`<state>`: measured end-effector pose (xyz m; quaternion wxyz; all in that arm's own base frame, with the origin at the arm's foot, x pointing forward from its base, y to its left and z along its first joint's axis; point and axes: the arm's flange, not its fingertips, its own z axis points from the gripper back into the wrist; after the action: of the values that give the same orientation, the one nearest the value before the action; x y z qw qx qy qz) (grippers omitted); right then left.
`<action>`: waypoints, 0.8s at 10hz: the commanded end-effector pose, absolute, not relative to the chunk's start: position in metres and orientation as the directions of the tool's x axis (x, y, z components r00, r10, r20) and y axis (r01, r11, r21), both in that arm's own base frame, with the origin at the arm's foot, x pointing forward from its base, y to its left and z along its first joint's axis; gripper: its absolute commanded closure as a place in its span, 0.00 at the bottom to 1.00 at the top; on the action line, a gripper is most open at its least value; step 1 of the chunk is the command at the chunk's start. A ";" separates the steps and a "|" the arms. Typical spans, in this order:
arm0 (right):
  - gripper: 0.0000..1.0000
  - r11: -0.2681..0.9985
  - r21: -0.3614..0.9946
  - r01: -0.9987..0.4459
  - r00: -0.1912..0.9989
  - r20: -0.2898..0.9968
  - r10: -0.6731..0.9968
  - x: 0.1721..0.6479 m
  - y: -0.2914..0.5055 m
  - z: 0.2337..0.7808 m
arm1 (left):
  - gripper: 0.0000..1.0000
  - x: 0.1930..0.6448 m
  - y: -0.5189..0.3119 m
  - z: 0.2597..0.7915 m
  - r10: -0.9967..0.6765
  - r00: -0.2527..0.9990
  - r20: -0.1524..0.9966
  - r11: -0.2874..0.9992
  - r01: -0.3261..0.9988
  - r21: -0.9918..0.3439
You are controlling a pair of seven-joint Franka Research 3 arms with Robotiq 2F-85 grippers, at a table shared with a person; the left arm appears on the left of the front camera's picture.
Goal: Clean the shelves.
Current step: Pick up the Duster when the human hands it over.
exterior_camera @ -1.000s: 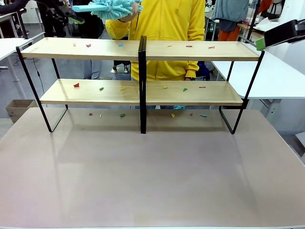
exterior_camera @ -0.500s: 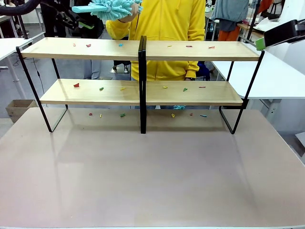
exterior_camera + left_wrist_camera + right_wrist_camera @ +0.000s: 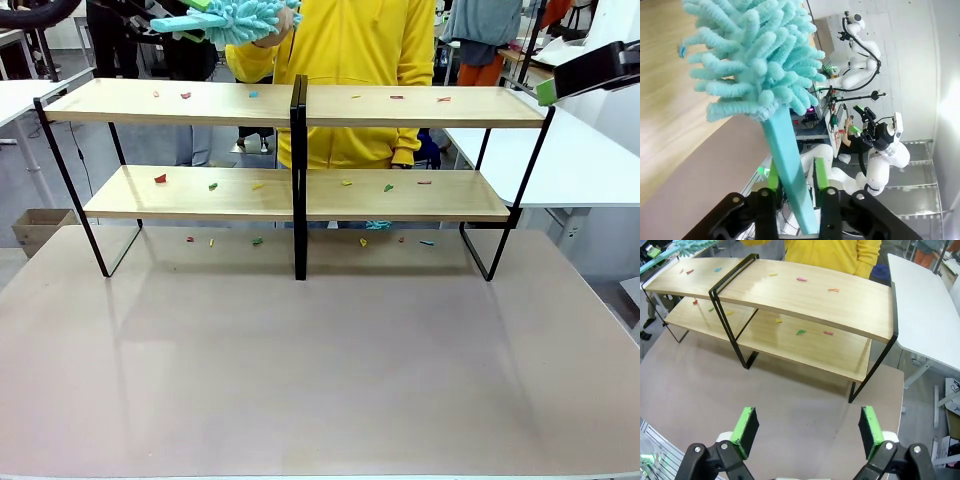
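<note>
Shelves (image 3: 400, 106) are sitting at the far side of the brownish-pink tabletop (image 3: 320, 380): two long light-wood boards on a thin black frame with a black post in the middle. A person (image 3: 350, 50) in a yellow hoodie is standing right behind them. Both boards have little coloured scraps (image 3: 160, 178) scattered along them, red, green, yellow and blue ones, and a few more lie on the tabletop under the lower board. Left claw (image 3: 796, 182) is clamped tight on the flat turquoise handle of a fluffy turquoise duster (image 3: 755, 60), green pads pressed on either side of it, up above the left end of the top board. The person's hand (image 3: 278, 25) is at the fluffy head end of the duster; from the front view I honestly can't tell if it's gripping it or just touching. Right claw (image 3: 807, 426) hangs high off the right end of the shelves, jaws spread wide with nothing between them, looking down over the rack and the tabletop in front of it. A white table (image 3: 925, 305) stands just beside that right end.
</note>
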<state>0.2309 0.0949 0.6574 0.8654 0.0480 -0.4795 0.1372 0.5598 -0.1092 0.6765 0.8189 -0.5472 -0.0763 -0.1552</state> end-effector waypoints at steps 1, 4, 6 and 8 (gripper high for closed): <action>0.00 0.958 -0.046 -0.284 0.503 0.843 0.190 0.231 0.095 0.657 | 1.00 0.550 -0.109 0.670 -0.170 0.930 0.326 0.348 0.366 -0.863; 0.00 0.958 -0.046 -0.284 0.503 0.843 0.190 0.231 0.095 0.657 | 1.00 0.542 -0.104 0.673 -0.175 0.919 0.352 0.343 0.392 -0.853; 0.00 0.958 -0.046 -0.284 0.503 0.843 0.190 0.231 0.095 0.657 | 1.00 0.512 -0.070 0.692 -0.242 0.900 0.362 0.383 0.431 -0.817; 0.00 0.958 -0.046 -0.284 0.503 0.843 0.190 0.231 0.095 0.657 | 1.00 0.447 0.014 0.714 -0.349 0.853 0.387 0.416 0.512 -0.752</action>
<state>0.2311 0.0948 0.6573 0.8655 0.0481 -0.4793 0.1371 0.4823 -0.0306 0.7138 0.8351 -0.4991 -0.0748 -0.2189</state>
